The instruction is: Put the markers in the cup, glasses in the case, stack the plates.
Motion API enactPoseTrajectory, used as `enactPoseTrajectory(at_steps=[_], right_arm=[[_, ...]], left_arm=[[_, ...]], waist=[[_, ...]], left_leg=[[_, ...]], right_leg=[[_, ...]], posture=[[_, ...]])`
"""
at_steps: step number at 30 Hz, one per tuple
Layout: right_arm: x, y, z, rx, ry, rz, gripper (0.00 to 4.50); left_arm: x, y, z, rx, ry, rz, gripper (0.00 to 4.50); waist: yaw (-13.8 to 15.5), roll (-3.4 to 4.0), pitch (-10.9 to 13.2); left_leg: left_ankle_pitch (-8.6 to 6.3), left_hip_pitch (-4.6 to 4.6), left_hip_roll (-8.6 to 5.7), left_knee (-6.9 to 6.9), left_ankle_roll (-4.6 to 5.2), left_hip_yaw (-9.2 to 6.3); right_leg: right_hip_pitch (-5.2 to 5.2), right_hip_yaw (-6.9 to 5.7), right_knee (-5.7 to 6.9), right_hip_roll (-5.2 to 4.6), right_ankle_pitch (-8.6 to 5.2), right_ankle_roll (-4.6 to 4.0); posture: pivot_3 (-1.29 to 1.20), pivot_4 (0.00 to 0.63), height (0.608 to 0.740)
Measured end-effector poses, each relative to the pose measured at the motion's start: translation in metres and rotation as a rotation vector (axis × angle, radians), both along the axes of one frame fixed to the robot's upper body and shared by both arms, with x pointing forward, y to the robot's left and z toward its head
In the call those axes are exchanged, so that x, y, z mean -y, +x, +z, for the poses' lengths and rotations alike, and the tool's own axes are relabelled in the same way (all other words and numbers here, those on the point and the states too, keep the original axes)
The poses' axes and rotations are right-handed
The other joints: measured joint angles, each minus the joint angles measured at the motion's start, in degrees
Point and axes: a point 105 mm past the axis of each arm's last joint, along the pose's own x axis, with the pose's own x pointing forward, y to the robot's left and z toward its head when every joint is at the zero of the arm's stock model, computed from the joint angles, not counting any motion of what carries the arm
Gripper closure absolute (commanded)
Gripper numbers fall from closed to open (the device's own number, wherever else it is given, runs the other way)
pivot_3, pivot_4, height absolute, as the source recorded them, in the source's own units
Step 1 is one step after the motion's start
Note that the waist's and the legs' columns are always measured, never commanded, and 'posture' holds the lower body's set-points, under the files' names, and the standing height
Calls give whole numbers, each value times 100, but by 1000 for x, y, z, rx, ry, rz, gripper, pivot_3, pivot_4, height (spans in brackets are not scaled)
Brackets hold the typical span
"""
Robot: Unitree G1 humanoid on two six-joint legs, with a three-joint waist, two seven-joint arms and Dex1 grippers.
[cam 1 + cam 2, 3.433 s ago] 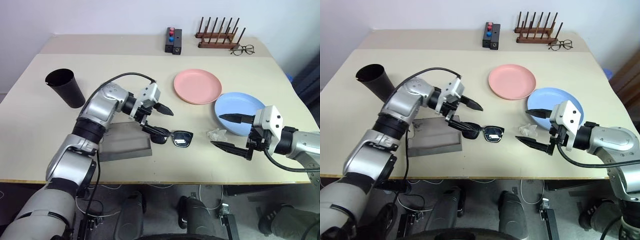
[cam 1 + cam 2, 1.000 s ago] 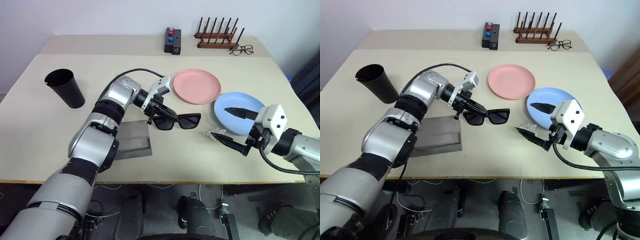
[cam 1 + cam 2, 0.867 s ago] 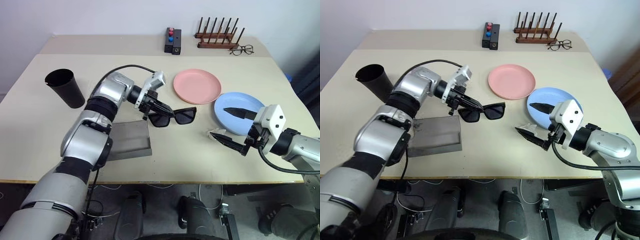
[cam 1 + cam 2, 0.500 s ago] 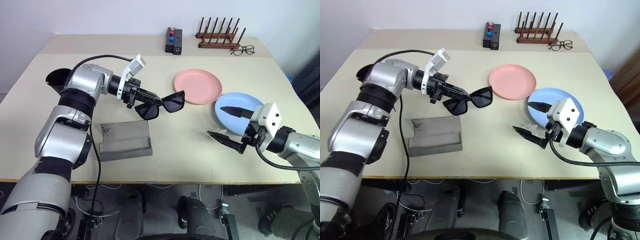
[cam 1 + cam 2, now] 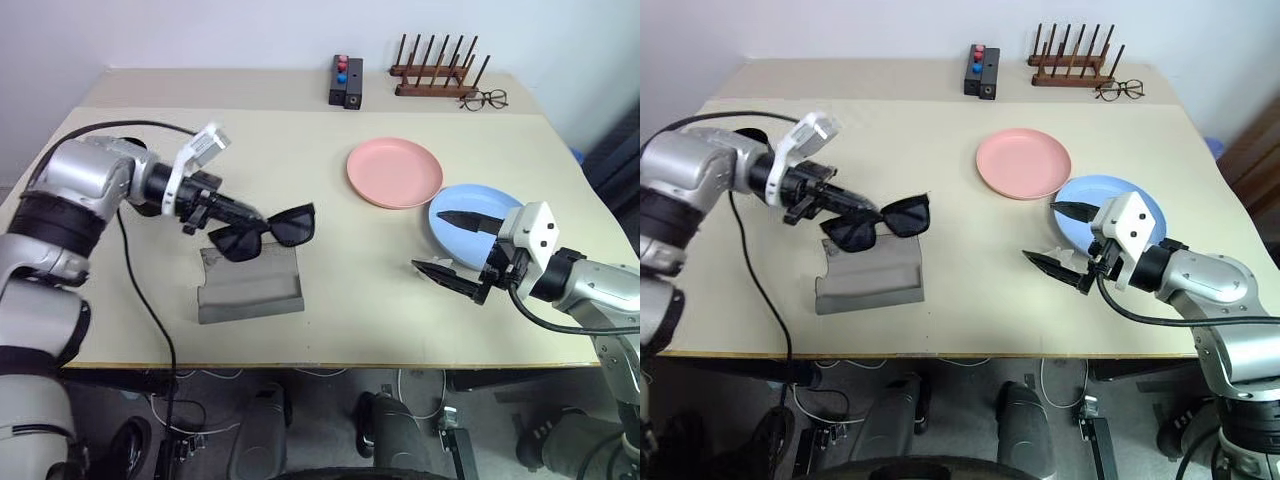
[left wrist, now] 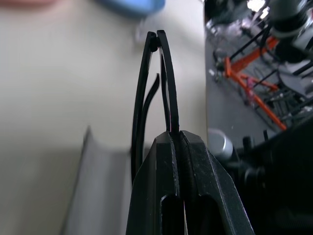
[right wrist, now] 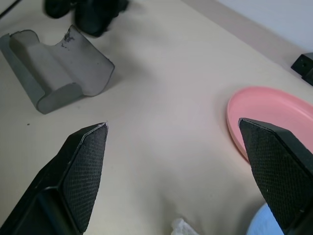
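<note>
Sunglasses held above the case

Sunglasses [image 5: 262,231] hang off the table in our left gripper [image 5: 240,213], whose jaws are clamped on the bridge, lenses just over the far edge of the grey case [image 5: 249,285]. The case lies open on the table [image 5: 330,280]. Our right gripper [image 5: 455,248] hovers with jaws spread wide and empty, near the blue plate [image 5: 470,215], a small crumpled clear scrap [image 5: 437,266] just beside its lower finger. We see the pink plate [image 5: 395,172] beyond the blue one, apart from it.
</note>
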Motion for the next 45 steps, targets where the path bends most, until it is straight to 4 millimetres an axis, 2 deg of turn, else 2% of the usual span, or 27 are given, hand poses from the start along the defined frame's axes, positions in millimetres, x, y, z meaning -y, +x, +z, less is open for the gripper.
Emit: enactPoseTrajectory(at_steps=[6, 18, 23, 45], right_arm=[[-5, 1, 1, 3, 0, 20, 122], [-2, 1, 2, 4, 2, 10, 122], [0, -1, -3, -13, 2, 3, 122], [3, -4, 0, -5, -3, -22, 122]], left_arm=[[-5, -7, -32, -26, 58, -46, 4449], [-12, -12, -53, -59, 59, -49, 4449], [-7, -15, -64, -99, 34, -56, 4449], [-2, -22, -77, -195, 21, -50, 4449]], waist=[[19, -1, 0], [16, -1, 0], [11, -1, 0], [11, -1, 0]], left_leg=[[0, -6, -1, 5, 0, 1], [0, -5, -1, 5, 0, 1], [0, -5, -1, 5, 0, 1], [0, -4, -1, 5, 0, 1]], right_leg=[[0, 0, -2, -1, 0, 0], [0, 0, -1, -1, 0, 0], [0, 0, -1, -1, 0, 1], [1, 0, -1, -1, 0, 0]], posture=[[0, 150, 740], [0, 150, 740], [0, 150, 740], [0, 150, 740]])
